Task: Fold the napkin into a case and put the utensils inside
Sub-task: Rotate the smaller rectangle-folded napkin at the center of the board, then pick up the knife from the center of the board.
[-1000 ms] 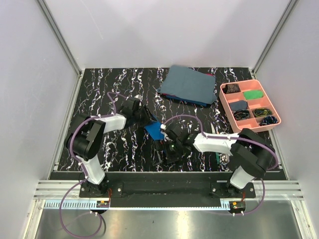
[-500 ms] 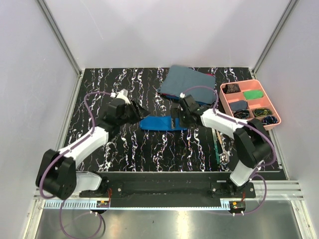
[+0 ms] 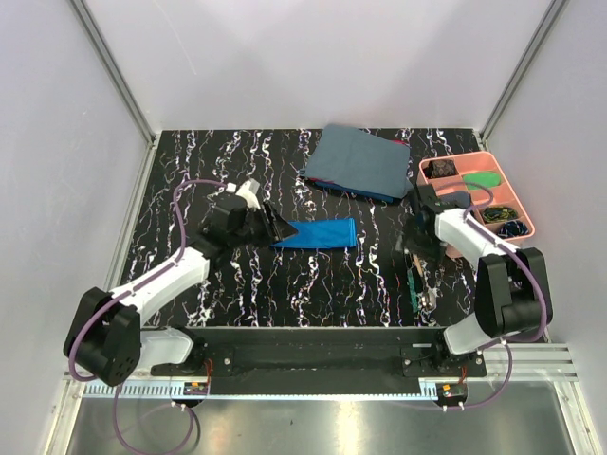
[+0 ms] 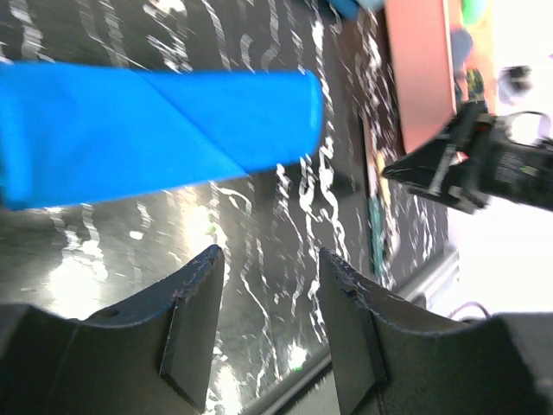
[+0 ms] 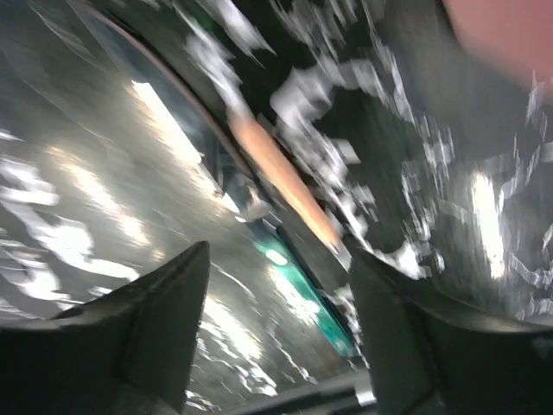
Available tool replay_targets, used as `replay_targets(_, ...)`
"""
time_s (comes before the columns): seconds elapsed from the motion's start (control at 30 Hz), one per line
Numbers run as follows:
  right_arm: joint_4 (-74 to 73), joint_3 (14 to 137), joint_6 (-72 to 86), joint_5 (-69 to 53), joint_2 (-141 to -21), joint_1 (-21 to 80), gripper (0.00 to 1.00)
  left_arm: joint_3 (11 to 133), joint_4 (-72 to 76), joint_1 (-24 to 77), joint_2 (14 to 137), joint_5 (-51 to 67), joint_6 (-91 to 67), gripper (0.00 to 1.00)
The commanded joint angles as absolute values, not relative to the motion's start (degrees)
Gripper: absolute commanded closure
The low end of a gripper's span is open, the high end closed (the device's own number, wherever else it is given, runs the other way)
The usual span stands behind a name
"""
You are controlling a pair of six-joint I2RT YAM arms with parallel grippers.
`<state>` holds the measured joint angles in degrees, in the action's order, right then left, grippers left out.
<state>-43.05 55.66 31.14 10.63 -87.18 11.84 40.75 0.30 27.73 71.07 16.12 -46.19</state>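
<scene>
Right of centre, near side: right gripper [image 5: 281, 259] over the utensils [image 3: 415, 281], jaws apart, empty.
Left gripper [image 4: 268, 268], also spread and empty, sits at the left end of the case [image 3: 315, 233]; an off-centre pinch could scatter the utensils, or the unheld case might unfold.
</scene>
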Motion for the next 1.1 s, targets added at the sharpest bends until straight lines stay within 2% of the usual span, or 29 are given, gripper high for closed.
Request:
replay_targets(0.0, -47.03, 50.81, 35.68, 9.14, -81.76, 11.95, 0.37, 39.9, 4.13, 28.83, 69.0, 20.74, -44.91, 0.49)
replay_targets(0.13, -42.55, 46.15, 35.86, 6.25, -79.72, 11.6, 0.58, 39.46, 4.04, 28.92, 68.82, 23.02, -44.65, 0.49)
replay_targets(0.53, -39.64, 49.39, 35.33, 7.21, -89.82, 11.6, 0.59, 39.9, 4.04, 28.92, 68.12, 24.7, -44.65, 0.49)
replay_targets(0.63, -37.18, 49.66, 34.72, 5.8, -92.02, 12.3, 0.73, 40.08, 4.04, 28.92, 69.07, 25.39, -43.86, 0.48)
replay_targets(0.67, -36.92, 50.09, 34.72, 4.93, -92.8, 13.0, 0.84, 40.17, 3.87, 29.0, 69.6, 26.01, -43.68, 0.46)
replay_targets(0.73, -36.56, 51.41, 35.41, 3.87, -92.9, 15.97, 0.97, 40.78, 4.04, 29.53, 71.53, 27.68, -42.72, 0.4)
replay_targets(0.77, -36.48, 51.76, 36.03, 2.65, -92.64, 16.78, 1.0, 41.13, 4.04, 30.49, 72.33, 28.03, -42.37, 0.38)
replay_targets(1.07, -30.33, 54.23, 50.08, -14.65, -77.98, 19.25, 1.0, 45.62, 12.2, 40.51, 84.0, 32.95, -44.11, 0.31)
